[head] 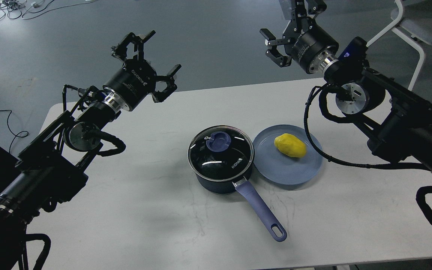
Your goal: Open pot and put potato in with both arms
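A dark blue pot (221, 176) stands mid-table with its glass lid (221, 153) on, a blue knob (218, 141) on top and a purple handle (260, 211) pointing toward me. A yellow potato (290, 145) lies on a blue plate (276, 168) just right of the pot. My left gripper (152, 56) is open and empty, raised over the table's far left edge, well away from the pot. My right gripper (293, 26) is open and empty, raised beyond the table's far edge, above and behind the plate.
The white table (144, 210) carries only the pot and the plate. A white chair (413, 26) stands at the far right. Cables (9, 7) lie on the grey floor at the far left.
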Motion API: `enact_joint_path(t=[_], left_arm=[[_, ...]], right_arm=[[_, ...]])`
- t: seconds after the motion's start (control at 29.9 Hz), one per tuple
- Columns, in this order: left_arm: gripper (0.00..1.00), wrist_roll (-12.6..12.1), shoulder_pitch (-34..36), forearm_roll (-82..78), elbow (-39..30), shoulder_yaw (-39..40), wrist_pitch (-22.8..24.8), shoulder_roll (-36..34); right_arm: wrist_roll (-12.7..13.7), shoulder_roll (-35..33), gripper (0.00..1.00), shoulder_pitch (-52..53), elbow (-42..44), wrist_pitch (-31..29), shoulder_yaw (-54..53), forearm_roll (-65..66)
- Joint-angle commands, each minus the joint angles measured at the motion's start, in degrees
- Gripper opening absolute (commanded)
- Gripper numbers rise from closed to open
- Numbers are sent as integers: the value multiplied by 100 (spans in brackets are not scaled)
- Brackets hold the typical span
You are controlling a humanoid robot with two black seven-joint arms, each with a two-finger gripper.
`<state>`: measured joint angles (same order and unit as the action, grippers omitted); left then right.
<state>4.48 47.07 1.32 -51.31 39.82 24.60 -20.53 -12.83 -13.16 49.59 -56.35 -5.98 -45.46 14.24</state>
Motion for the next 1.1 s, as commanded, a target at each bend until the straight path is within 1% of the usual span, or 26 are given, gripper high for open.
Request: enact_joint_path(t=[0.0,0.27,0.57,0.74,0.97,1.07], left_arm=[[98,-9,-14,0,7,-1,1,-4],[98,-35,-67,0,25,-1,1,-4],[98,-9,-198,0,42,17,-8,-4],[98,-44,-225,0,42,35,-17,-21],[98,26,-225,26,42,87,1,-144],[98,105,-225,26,95,123,1,-249]], right_arm=[[0,7,100,25,-7,0,2,0],[17,-20,100,42,1,0,20,0],[17,-11,100,34,1,0,37,0],[17,-20,100,25,1,0,37,0],[0,-46,100,-54,-16,0,20,0],[-1,-63,100,-107,-16,0,-7,0]])
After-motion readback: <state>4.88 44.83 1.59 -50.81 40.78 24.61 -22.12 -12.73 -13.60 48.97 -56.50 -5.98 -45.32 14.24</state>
